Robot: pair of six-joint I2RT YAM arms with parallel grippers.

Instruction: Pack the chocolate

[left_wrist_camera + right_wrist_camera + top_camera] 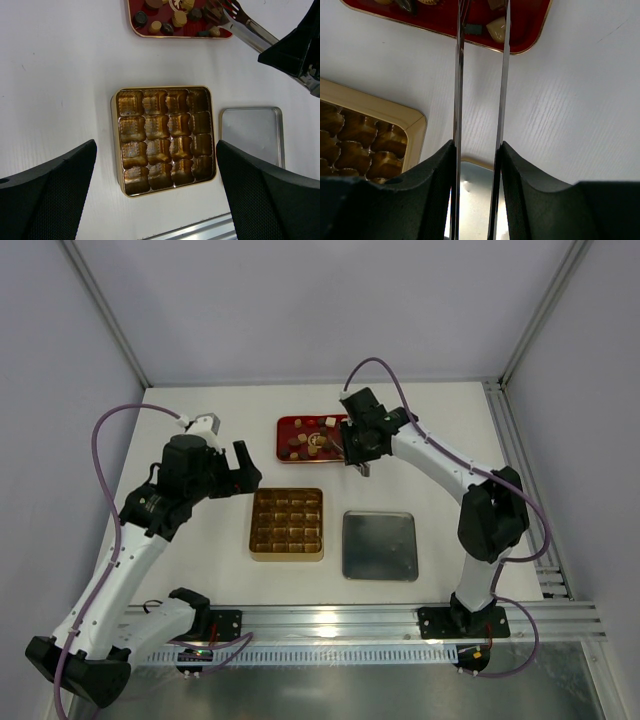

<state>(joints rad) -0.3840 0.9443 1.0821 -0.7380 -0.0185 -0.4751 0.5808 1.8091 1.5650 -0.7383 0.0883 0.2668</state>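
Observation:
The chocolate (310,440) is several small dark, light brown and cream pieces in the red tray (283,425) at the back; it also shows in the left wrist view (165,20). My right gripper (356,456) is shut on metal tongs (458,75) whose blades reach over the tray's near right end. A dark piece (472,29) and a cream piece (498,29) lie between the blades. The gold box (254,540) has empty compartments (165,142). My left gripper (245,470) is open and empty above the box's left side.
A flat silver lid (380,545) lies right of the gold box, also in the left wrist view (252,132). An aluminium rail (400,618) runs along the table's near edge. White walls and frame posts enclose the back and sides.

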